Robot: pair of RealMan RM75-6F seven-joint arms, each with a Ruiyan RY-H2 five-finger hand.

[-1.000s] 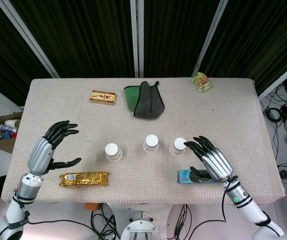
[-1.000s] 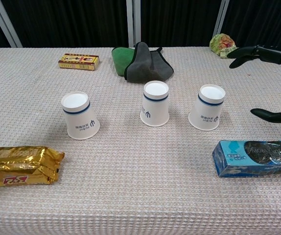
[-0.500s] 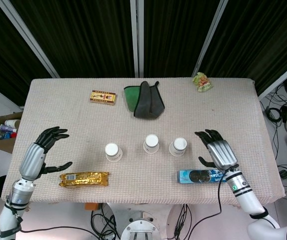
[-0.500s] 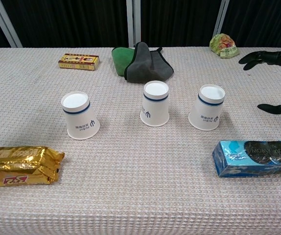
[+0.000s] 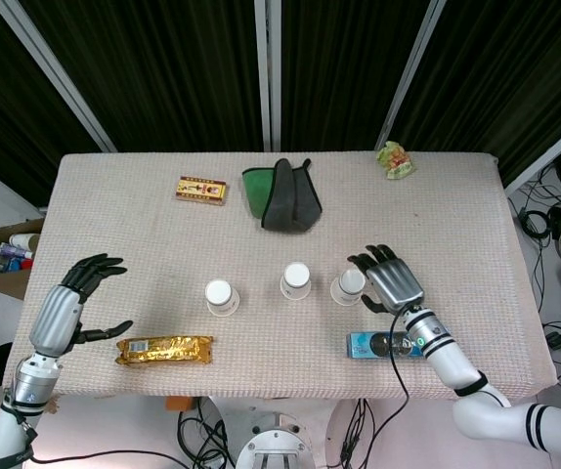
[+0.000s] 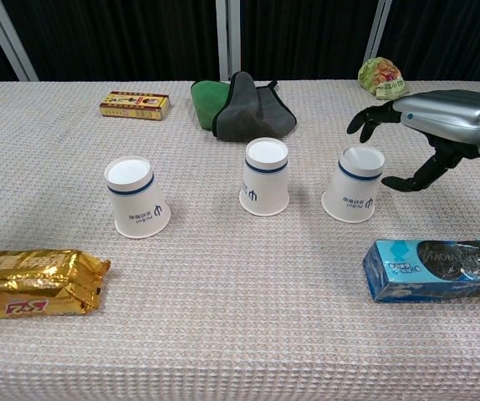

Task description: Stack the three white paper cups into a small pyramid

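Three white paper cups stand upside down in a row on the table: the left cup (image 5: 221,297) (image 6: 136,197), the middle cup (image 5: 296,280) (image 6: 266,176) and the right cup (image 5: 348,286) (image 6: 354,184). My right hand (image 5: 388,278) (image 6: 428,125) hovers open just right of the right cup, fingers spread over its far side, apart from it. At the table's left edge my left hand (image 5: 68,308) is open and holds nothing; the chest view does not show it.
A gold snack pack (image 5: 164,349) (image 6: 33,282) lies front left. A blue cookie pack (image 5: 383,344) (image 6: 437,268) lies front right, below my right hand. At the back are a grey-green cloth (image 5: 282,194) (image 6: 242,104), a yellow box (image 5: 201,190) (image 6: 135,105) and a crumpled green wrapper (image 5: 395,159) (image 6: 380,77).
My right hand drew back to the right, then came left again, close to the right cup. My left hand drew back toward the table's left edge. The cups stayed put.
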